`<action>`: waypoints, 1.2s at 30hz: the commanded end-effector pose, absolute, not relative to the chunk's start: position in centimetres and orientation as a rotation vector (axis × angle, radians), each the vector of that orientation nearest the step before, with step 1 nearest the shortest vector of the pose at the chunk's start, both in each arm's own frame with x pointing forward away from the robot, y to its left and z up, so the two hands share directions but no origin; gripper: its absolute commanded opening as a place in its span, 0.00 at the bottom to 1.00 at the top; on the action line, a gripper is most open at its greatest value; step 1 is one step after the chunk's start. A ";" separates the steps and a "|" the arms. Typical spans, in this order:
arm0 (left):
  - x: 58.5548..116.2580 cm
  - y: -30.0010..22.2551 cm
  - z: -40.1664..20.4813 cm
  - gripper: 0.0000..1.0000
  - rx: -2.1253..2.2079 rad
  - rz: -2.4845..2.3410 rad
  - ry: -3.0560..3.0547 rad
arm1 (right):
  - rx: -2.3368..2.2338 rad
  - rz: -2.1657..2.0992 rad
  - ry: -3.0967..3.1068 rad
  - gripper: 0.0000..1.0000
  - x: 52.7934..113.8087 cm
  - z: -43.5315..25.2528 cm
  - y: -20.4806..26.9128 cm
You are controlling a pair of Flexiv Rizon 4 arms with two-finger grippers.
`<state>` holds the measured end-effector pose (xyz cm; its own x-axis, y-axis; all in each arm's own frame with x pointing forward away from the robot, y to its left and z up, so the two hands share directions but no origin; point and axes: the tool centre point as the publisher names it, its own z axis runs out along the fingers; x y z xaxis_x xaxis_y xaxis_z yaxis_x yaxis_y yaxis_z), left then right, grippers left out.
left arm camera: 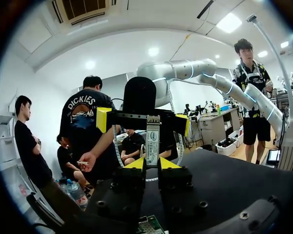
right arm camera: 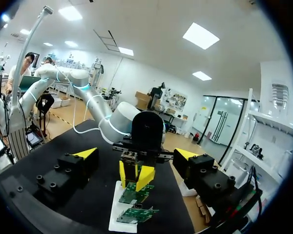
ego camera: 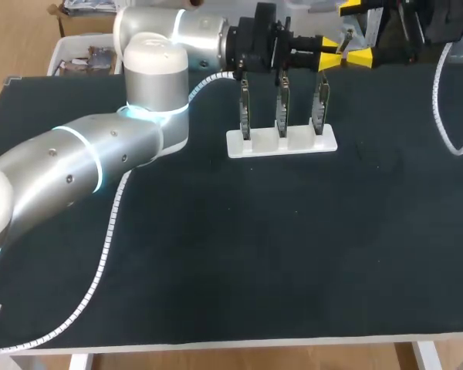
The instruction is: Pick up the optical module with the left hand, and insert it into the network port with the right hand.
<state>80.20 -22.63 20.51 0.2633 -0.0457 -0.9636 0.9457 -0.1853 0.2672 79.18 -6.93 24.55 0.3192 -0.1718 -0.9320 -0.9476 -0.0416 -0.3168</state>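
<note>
Left fingers (left arm camera: 136,164) are clamped on the module (left arm camera: 152,139), holding it out in the air just past the card rack (ego camera: 282,144) on the counter (ego camera: 255,254), looks like so the right fingers (right arm camera: 85,153), spread wide either side and not touching, can grab it.
</note>
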 end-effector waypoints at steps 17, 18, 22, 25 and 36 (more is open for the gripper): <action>80.8 -22.9 20.5 0.00 1.455 -1.156 0.888 | -1.493 0.887 1.083 0.66 79.6 24.8 -6.7; 80.8 -22.9 20.5 0.00 1.455 -1.156 0.888 | -1.493 0.887 1.083 0.42 79.6 24.8 -6.7; 80.8 -22.9 20.5 0.00 1.455 -1.156 0.888 | -1.493 0.887 1.083 0.23 79.6 24.8 -6.7; 80.8 -22.9 20.5 0.00 1.455 -1.156 0.888 | -1.493 0.887 1.083 0.12 79.6 24.8 -6.7; 80.8 -22.9 20.5 0.00 1.455 -1.156 0.888 | -1.493 0.887 1.083 0.00 79.6 24.8 -6.7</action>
